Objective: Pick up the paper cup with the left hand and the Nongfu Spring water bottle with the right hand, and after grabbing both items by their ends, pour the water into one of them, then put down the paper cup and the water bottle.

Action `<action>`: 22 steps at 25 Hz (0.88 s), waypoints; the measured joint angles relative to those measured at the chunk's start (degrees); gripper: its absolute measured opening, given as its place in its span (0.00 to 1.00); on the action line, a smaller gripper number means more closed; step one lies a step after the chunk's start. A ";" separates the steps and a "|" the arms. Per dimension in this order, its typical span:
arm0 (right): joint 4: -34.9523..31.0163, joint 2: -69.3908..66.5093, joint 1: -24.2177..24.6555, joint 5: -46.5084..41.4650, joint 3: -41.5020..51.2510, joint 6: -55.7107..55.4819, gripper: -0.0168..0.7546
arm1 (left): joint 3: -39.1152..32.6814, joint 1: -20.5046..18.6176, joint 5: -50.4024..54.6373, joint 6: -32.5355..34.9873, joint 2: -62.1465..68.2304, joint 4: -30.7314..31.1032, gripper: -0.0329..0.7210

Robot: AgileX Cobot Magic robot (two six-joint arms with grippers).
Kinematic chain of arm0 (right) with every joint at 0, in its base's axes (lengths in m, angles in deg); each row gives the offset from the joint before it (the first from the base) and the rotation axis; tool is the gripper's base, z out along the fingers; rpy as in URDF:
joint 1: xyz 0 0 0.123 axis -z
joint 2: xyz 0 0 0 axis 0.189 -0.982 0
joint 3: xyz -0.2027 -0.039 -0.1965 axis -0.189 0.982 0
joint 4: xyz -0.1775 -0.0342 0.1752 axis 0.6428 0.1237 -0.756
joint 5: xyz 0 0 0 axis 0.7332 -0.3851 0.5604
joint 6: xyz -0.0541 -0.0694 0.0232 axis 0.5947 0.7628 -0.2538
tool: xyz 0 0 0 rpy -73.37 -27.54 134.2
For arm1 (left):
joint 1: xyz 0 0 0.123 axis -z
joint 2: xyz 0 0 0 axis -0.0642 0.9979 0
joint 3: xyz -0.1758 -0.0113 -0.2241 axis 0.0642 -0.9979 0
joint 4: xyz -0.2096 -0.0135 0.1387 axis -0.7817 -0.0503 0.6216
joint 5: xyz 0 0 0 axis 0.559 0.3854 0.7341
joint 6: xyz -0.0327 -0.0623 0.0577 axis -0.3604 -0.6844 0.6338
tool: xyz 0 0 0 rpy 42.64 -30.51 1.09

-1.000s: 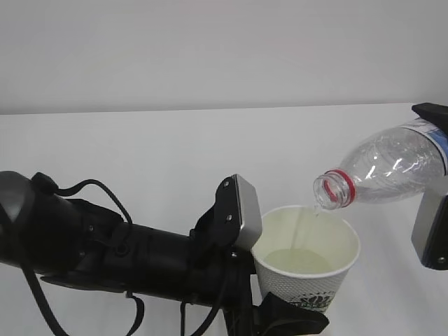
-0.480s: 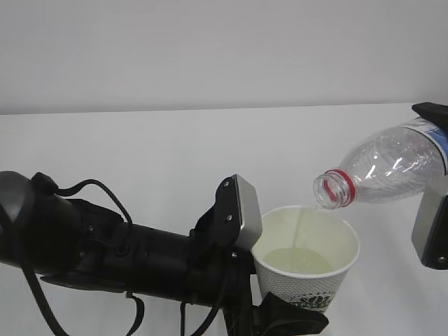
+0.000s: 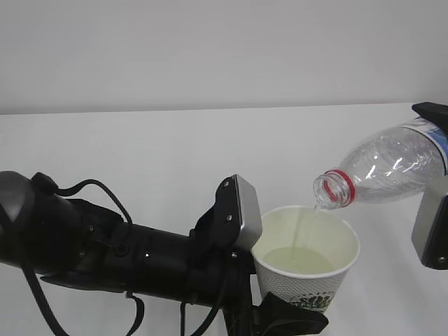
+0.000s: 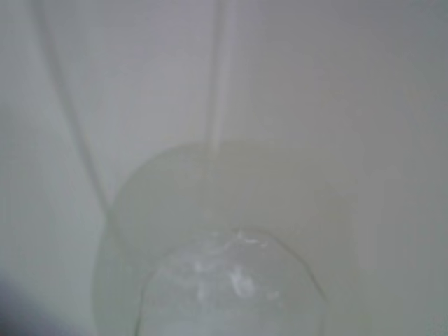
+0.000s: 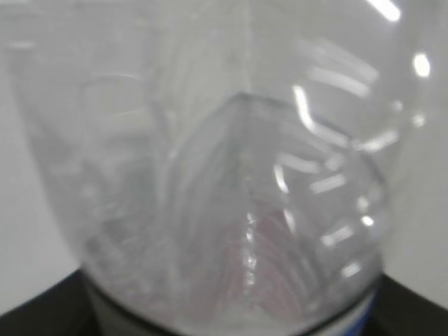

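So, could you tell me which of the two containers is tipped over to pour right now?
The water bottle in the right gripper: it lies nearly sideways, mouth down, while the paper cup stands upright beneath.

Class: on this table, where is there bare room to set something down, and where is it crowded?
Free: the white table behind the left hand, up to the back wall. Crowded: front right, where the paper cup sits under the tilted Nongfu Spring water bottle held by the right hand.

Table (image 3: 140,154) bare along far edge and across middle: wide free passage. Left arm (image 3: 126,259) blocks near-left stretch. Cup (image 3: 308,269) at near edge; bottle (image 3: 381,171) tilted over its rim from right, closing gap above cup mouth.
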 joint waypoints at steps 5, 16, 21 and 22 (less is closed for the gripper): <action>0.00 0.00 0.00 0.20 0.00 0.00 0.62 | 0.00 0.00 0.00 0.00 0.00 0.00 0.71; 0.00 0.00 0.00 0.20 0.00 0.13 0.62 | 0.00 0.00 0.10 0.00 0.00 0.00 0.71; 0.00 0.00 0.00 0.20 0.00 0.36 0.62 | 0.00 0.00 0.20 0.00 0.00 0.00 0.71; 0.00 0.00 0.00 0.20 0.00 0.36 0.62 | 0.00 0.00 0.20 0.00 0.00 0.00 0.71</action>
